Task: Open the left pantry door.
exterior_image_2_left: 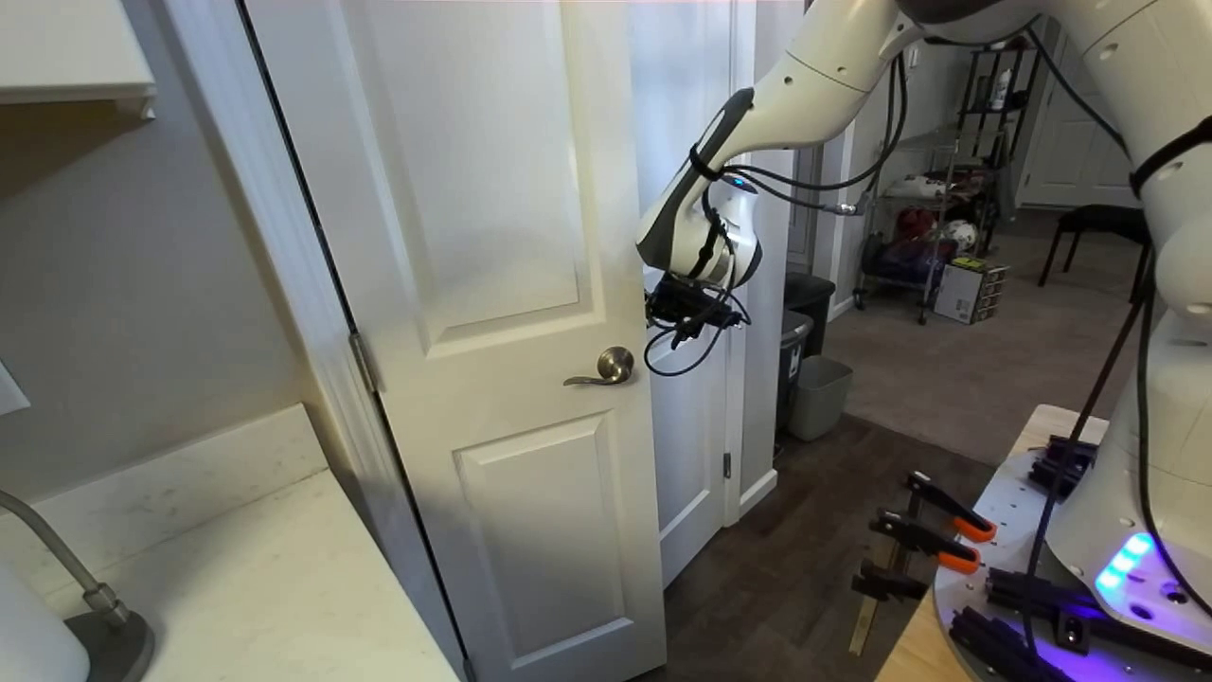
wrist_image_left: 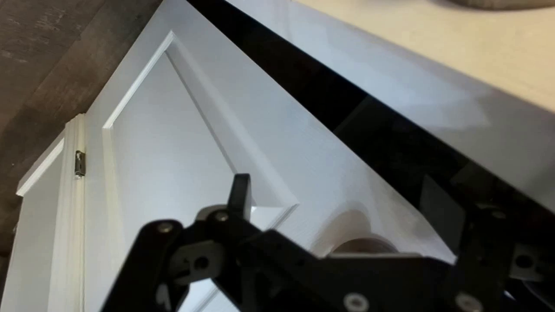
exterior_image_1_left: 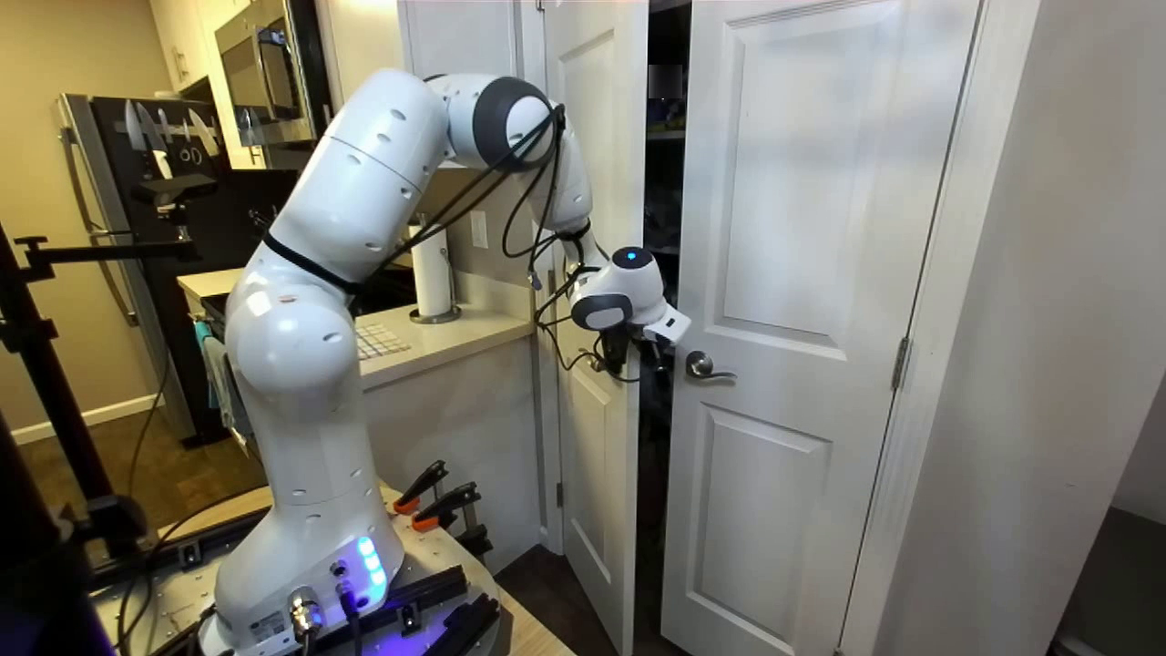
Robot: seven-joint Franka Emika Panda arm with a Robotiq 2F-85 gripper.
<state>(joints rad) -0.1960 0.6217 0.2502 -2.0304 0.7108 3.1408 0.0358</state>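
The left pantry door (exterior_image_1_left: 592,437) is a white panelled leaf that stands ajar, with a dark gap at its free edge. In an exterior view its face (exterior_image_2_left: 511,379) shows a silver lever handle (exterior_image_2_left: 611,367) near the right edge. In the wrist view its edge (wrist_image_left: 433,86) runs across the upper right. The right leaf (exterior_image_1_left: 792,383) has its handle (exterior_image_1_left: 700,365) near its left edge. My gripper (exterior_image_1_left: 649,353) is at the gap, close to the right leaf's handle. In the wrist view my gripper (wrist_image_left: 340,203) is open, one finger over the right leaf, one over the gap.
Loose cables (exterior_image_1_left: 547,301) hang from the arm beside the left leaf. A counter (exterior_image_1_left: 465,333) with a paper towel roll (exterior_image_1_left: 432,273) stands left of the doors. Clamps (exterior_image_1_left: 446,501) stick out from the robot's table. Bins (exterior_image_2_left: 820,396) stand beyond the doors.
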